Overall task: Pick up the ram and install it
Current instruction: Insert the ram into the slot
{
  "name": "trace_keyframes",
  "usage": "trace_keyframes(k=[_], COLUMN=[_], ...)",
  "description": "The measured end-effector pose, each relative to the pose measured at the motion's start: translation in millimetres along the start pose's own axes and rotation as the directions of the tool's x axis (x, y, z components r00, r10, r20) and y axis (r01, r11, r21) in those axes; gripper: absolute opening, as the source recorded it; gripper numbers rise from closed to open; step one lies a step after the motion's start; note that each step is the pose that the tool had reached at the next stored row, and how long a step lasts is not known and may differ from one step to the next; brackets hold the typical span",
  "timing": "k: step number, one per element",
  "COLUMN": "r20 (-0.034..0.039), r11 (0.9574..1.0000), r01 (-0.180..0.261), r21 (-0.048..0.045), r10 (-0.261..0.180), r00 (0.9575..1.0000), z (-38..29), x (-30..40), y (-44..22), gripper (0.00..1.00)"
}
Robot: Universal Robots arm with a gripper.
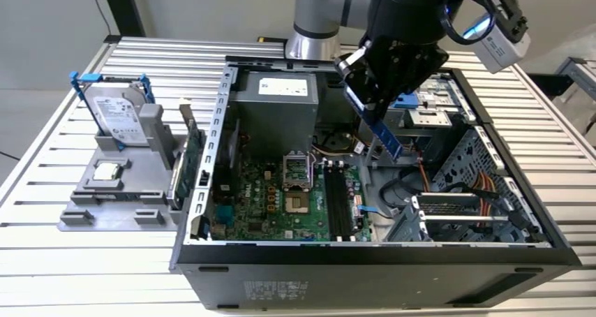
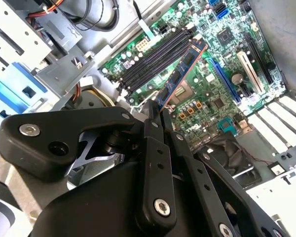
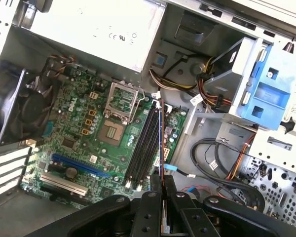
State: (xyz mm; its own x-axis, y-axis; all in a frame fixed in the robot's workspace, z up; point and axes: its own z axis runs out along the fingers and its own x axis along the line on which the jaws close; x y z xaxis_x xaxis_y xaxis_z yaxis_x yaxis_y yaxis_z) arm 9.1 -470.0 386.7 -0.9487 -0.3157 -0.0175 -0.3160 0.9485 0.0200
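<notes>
Your gripper [image 1: 370, 106] pinches the ram [image 1: 386, 137] tight. You hold it tilted in the air over the open computer [image 1: 373, 261].

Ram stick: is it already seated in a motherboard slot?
No: in the exterior view the gripper holds the ram in the air, clear of the black slots.

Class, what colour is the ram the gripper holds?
The ram is blue with black chips; best in second wrist view.

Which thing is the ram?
Find the big open computer case. Above its middle, the black gripper pinches the ram: a thin, slanted stick with a row of chips. Unlike the flat black slots below it, it hangs in the air.
</notes>
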Motion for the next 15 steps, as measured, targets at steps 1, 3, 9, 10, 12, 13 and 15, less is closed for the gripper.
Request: trace_keyframes(k=[1,3,9,10,12,13,15], r20=[0.0001,0.0003,0.0009,0.0010,0.0011,0.0012,0.0014], r11=[1.0000,0.9999,0.9991,0.9989,0.9984,0.9982,0.9976], r01=[-0.005,-0.014,-0.042,-0.046,-0.056,-0.060,-0.069], r21=[0.0000,0.0003,0.0007,0.0008,0.0010,0.0011,0.0012], r10=[0.005,0.014,0.042,0.046,0.056,0.060,0.069], r00=[1.0000,0.9999,0.9991,0.9989,0.9984,0.9982,0.9976], z=[0.0,0.0,0.0,0.0,0.0,0.0,0.0], x=[0.0,0.0,0.0,0.0,0.0,0.0,0.0], y=[0.0,0.0,0.0,0.0,0.0,0.0,0.0], gripper=[0.00,0.00,0.00,0.00,0.00,0.00,0.00])
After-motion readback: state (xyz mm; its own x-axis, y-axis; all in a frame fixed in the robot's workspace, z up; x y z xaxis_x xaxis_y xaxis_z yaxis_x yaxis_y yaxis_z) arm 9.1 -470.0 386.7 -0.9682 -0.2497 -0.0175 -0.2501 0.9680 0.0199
